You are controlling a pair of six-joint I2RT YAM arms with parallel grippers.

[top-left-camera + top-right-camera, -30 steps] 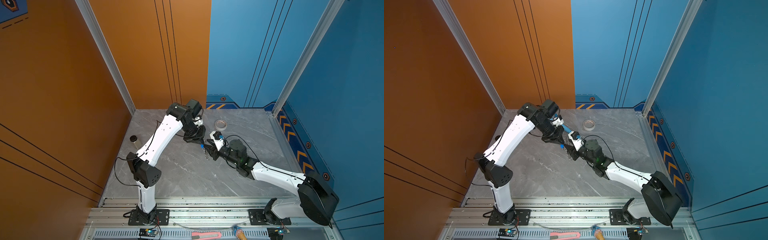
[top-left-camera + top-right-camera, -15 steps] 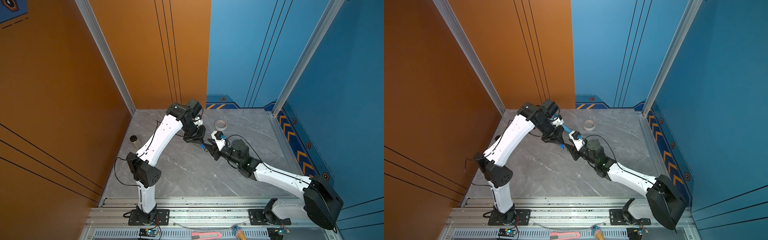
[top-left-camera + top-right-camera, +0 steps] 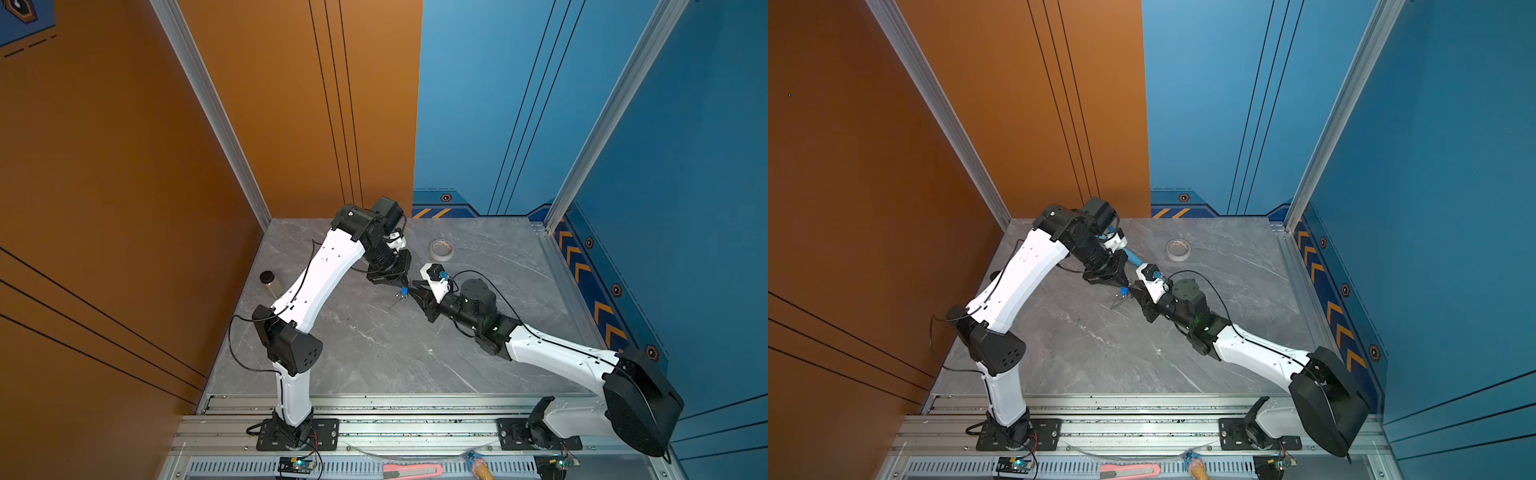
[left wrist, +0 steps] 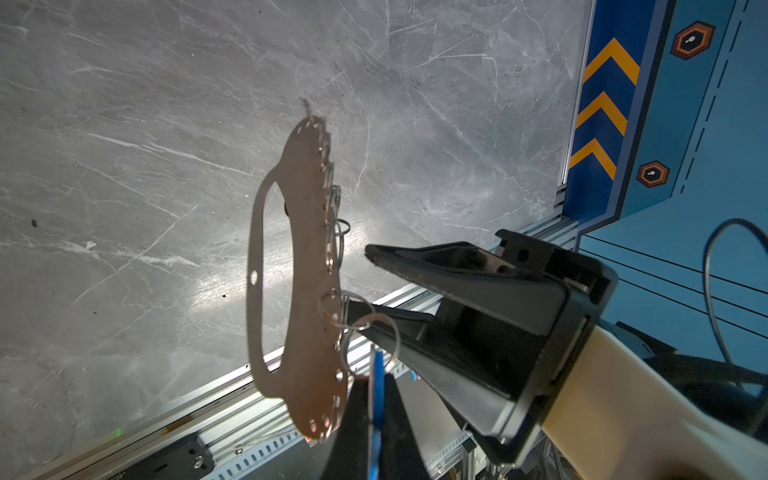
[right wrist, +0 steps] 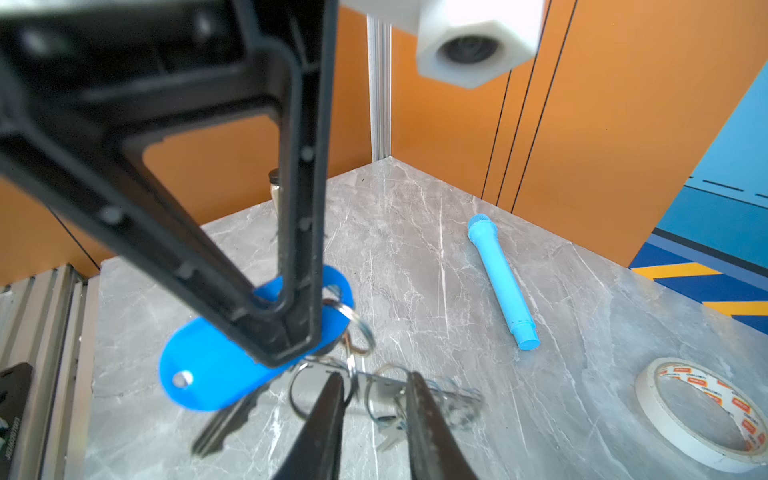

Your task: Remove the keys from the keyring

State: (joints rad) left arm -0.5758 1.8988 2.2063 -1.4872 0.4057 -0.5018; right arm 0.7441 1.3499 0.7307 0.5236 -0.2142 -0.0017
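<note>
With the left gripper (image 5: 291,336) clamped on the blue-tagged keys (image 5: 208,374), the open right gripper (image 5: 374,386) should close squarely on the keyring plate (image 4: 307,249) before pulling.

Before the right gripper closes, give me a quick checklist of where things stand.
1. Left gripper shut on the blue tag: ok.
2. Right gripper open, jaws just short of the ringed edge of the keyring: not there yet.
3. Keyring clear of the table: ok.
4. Keys freed from the keyring: not ok, a ring links them.
5. Which wire ring the jaws would catch: cannot tell.
6. Blue tube and tape roll clear of both grippers: ok.
</note>
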